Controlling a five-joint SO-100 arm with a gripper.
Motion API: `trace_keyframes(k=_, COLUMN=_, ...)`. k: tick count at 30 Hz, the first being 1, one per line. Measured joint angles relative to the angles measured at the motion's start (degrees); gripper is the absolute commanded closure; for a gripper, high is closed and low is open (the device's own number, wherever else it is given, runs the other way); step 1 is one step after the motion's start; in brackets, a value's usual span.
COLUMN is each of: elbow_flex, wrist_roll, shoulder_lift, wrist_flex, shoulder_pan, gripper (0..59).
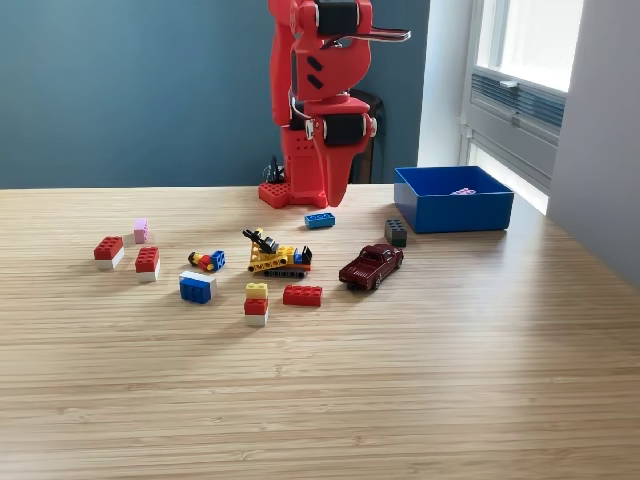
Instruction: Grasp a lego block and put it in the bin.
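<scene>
Several lego blocks lie across the wooden table: a small blue one (320, 220) nearest the arm, a flat red one (302, 295), a yellow-red-white stack (257, 303), a blue-and-white one (197, 287), and a dark grey one (396, 232) beside the bin. The blue bin (430, 212) stands at the back on the exterior view's right, with a small pale piece inside. The red arm is folded at the back. Its gripper (336, 198) points down above the table, just behind the small blue block, with the jaws together and nothing in them.
A dark red toy car (371, 266) and a yellow lego vehicle (277, 256) sit mid-table. More blocks, red-and-white (108, 251) (148, 264) and pink (141, 231), lie on the exterior view's left. A window and wall close off that view's right.
</scene>
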Motion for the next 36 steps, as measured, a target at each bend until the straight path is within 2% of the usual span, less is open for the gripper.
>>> trace_keyframes(k=12, elbow_flex=0.4, wrist_roll=-0.1, shoulder_lift=0.0, wrist_flex=-1.5, shoulder_pan=8.0, gripper=58.6)
trace_keyframes(k=36, elbow_flex=1.1, wrist_roll=-4.7, shoulder_lift=0.0, wrist_flex=-1.5, shoulder_pan=29.4, gripper=58.6)
